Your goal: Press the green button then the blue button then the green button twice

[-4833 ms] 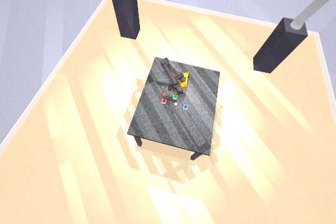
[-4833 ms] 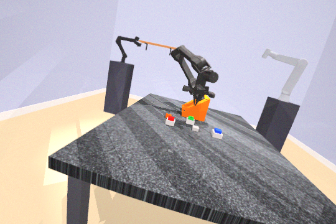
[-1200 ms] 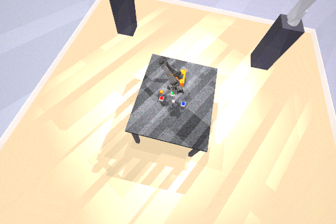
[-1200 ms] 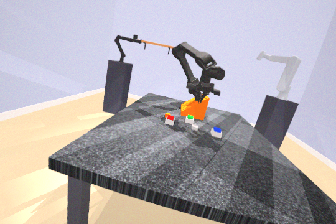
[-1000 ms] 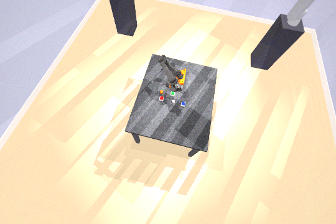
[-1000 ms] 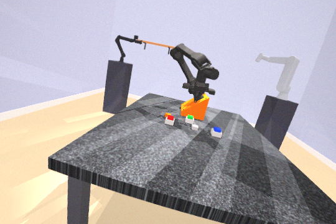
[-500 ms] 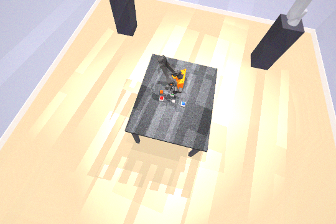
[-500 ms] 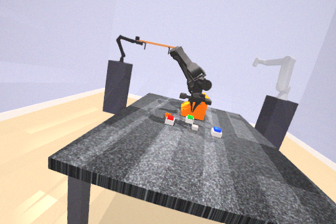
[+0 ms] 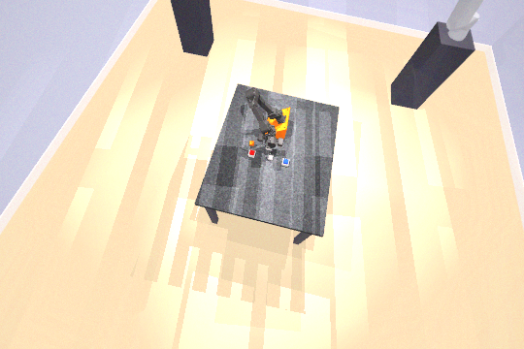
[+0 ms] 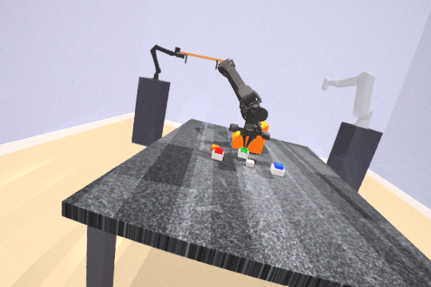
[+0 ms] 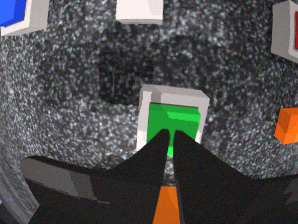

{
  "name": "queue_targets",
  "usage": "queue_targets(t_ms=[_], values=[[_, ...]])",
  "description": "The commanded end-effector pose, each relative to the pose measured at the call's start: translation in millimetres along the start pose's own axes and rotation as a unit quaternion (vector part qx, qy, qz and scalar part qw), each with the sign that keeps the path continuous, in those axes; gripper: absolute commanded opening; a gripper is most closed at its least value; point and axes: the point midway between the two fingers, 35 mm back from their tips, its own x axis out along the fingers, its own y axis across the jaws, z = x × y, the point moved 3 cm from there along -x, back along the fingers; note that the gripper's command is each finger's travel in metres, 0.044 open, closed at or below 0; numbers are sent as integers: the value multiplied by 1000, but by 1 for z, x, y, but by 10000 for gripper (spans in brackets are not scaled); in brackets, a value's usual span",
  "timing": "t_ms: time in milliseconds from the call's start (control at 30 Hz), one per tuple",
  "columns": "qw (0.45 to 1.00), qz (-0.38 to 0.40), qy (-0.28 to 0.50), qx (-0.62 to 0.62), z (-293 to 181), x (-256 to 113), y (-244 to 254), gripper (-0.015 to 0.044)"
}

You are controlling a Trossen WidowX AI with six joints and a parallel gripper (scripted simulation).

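My gripper [image 10: 246,147] [image 11: 170,136] is shut and empty, pointing down. Its fingertips are at the cap of the green button [image 10: 243,155] [image 11: 172,119]; whether they touch it I cannot tell. The green cap shows above its white housing in the exterior view. In the top view the arm hides this button. The blue button [image 9: 285,162] [image 10: 278,169] [image 11: 12,12] stands apart from the gripper, its cap raised.
A red button [image 9: 251,153] [image 10: 218,154] [image 11: 283,31] stands on the other side, near a small orange block [image 9: 251,142] [image 10: 215,147] [image 11: 288,125]. A small white block [image 9: 270,157] [image 10: 250,163] [image 11: 139,11] lies close to the green button. A large orange wedge-shaped object [image 9: 282,128] [image 10: 257,147] stands behind the gripper.
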Motion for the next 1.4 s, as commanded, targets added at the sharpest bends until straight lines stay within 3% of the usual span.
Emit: queue_targets(t_ms=[0, 700, 900, 1367], values=[[1000, -3, 0, -2, -1, 7, -1, 20], [1000, -3, 0, -2, -1, 11, -1, 20], [1000, -3, 0, -2, -1, -24, 0, 20], [1000, -2, 0, -2, 0, -8, 0, 20]])
